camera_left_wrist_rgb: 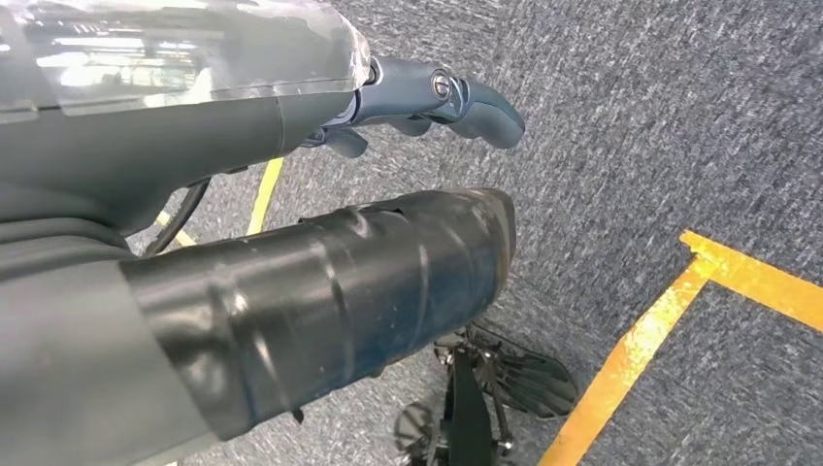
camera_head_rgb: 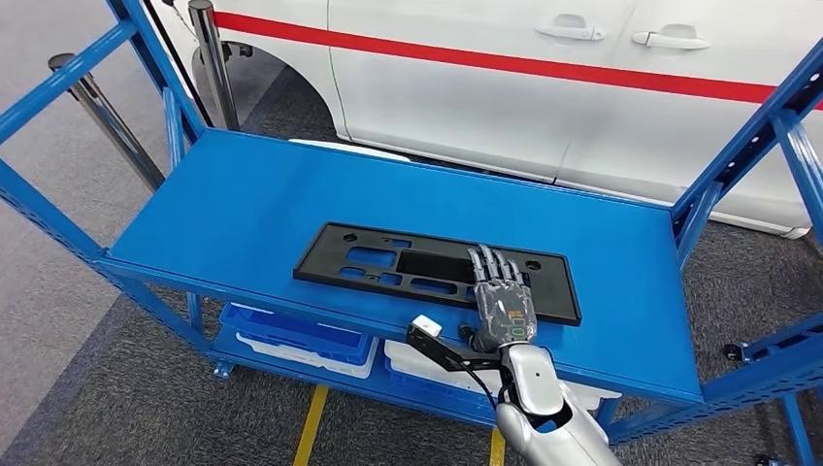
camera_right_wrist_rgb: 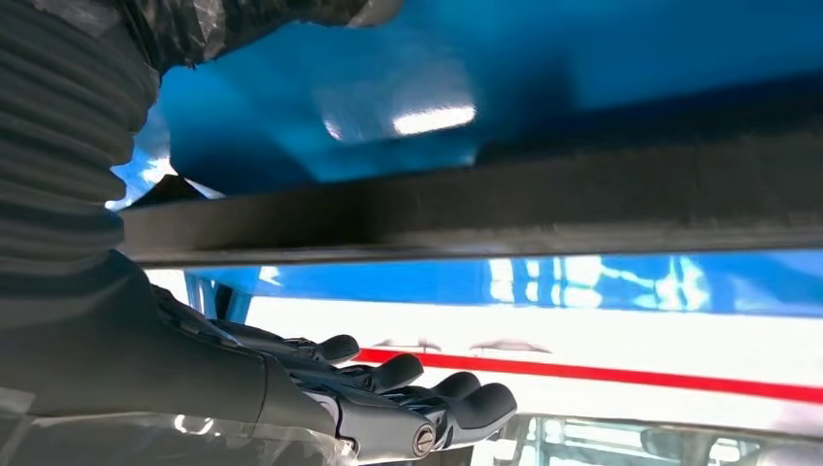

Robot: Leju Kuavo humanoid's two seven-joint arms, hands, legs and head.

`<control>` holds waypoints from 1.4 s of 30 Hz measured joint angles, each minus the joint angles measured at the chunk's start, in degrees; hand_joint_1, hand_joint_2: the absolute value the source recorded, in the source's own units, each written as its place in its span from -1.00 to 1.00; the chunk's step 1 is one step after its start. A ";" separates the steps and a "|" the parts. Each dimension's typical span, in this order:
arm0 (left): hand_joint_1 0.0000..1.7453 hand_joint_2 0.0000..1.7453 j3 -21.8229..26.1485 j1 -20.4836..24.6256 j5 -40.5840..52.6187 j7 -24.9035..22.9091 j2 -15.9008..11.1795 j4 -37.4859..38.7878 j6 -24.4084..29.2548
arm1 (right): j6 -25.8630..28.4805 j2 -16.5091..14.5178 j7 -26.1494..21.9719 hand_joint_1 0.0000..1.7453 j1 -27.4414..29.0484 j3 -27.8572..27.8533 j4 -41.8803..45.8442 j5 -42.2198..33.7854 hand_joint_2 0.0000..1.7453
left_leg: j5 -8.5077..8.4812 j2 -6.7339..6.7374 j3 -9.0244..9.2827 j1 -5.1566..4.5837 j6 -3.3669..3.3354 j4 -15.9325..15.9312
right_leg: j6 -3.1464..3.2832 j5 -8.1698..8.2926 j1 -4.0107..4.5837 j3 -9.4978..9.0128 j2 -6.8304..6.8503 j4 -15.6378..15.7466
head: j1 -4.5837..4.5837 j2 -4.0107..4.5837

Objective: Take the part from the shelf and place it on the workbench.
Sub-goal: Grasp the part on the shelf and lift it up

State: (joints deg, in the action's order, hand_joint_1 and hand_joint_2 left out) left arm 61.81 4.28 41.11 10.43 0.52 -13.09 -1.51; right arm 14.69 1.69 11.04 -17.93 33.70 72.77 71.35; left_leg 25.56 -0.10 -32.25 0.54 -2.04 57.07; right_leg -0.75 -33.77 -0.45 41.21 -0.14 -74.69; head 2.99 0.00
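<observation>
Reach step: my right hand [camera_head_rgb: 502, 291] was held flat, fingers apart, just above part [camera_head_rgb: 388, 264]; probably ungripped. Next needed fingers closed round near edge.

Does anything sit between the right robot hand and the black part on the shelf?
No. The right robot hand is held open just above the black part on the blue shelf, with nothing visible between them.

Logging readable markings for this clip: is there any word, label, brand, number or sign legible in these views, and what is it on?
None can be read.
The black part on the blue shelf: bare, no lettering.
The white car behind: a red stripe, no text.
The back of the right hand: small coloured marks, too small to read.
Yellow floor lines: plain tape, no characters.
</observation>
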 joint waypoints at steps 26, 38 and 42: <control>-1.00 -1.00 0.72 -0.05 0.05 0.18 0.02 0.02 0.01 | 0.66 0.16 -0.24 1.00 -0.67 -0.19 -1.15 0.08 1.00 | 0.52 -0.12 0.27 0.21 0.73 0.37 | 0.47 6.69 0.12 -6.45 0.02 14.13 | -0.01 0.00; -1.00 -1.00 1.36 -0.07 -0.22 1.14 0.19 0.02 -0.74 | 2.08 0.25 -2.24 1.00 -0.31 -1.12 -1.99 -0.41 1.00 | 1.17 -0.29 0.47 -0.17 1.32 0.95 | 1.00 7.62 0.35 -7.14 0.00 15.47 | -0.03 0.00; -1.00 -1.00 1.79 -0.06 -0.15 1.26 0.21 0.02 -0.85 | 1.75 0.19 -2.51 1.00 -0.25 -1.43 -1.85 -0.27 1.00 | 3.52 -0.25 -0.55 0.16 2.53 3.95 | 2.41 8.15 -0.01 -7.91 0.19 16.54 | -0.05 0.00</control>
State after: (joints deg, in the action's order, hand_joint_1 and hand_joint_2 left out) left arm 63.60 4.22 40.97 11.68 0.73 -13.07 -2.36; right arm 16.45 1.87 8.53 -18.17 32.28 70.93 71.07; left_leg 29.08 -0.35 -32.80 0.70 0.49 61.02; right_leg 1.66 -25.62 -0.47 33.30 0.05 -58.15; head 2.94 0.00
